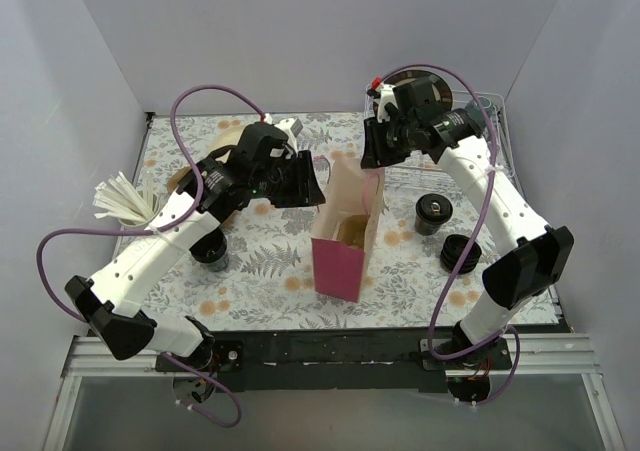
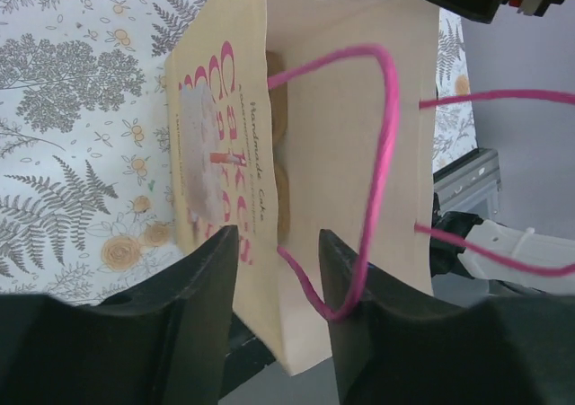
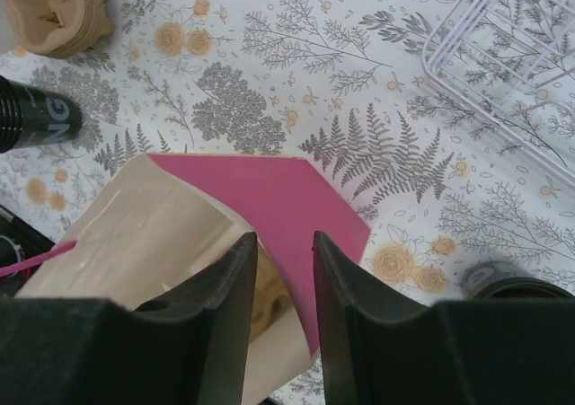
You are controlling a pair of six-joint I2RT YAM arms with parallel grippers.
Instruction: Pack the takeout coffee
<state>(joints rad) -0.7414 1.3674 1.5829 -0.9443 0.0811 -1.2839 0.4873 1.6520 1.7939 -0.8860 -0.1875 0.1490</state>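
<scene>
Bracketing the rim of the paper bag (image 1: 338, 261) with my left gripper (image 2: 278, 239) at 9 o'clock and right gripper (image 3: 283, 243) at 1, jaws slightly parted, I'm likely holding its mouth wide for the coffee (image 1: 433, 214) standing at 3 o'clock.

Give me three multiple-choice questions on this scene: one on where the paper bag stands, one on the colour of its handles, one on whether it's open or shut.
1. Where does the paper bag stand? A far left; B in the middle, between the two grippers; C far right.
2. What colour are its handles? A white; B black; C pink.
3. How is the bag? A upright, mouth open; B lying flat; C folded shut.
Key: 1 B, the left gripper and right gripper flank its top; 2 C, the left wrist view shows pink cord; 3 A, the top view looks into it.
</scene>
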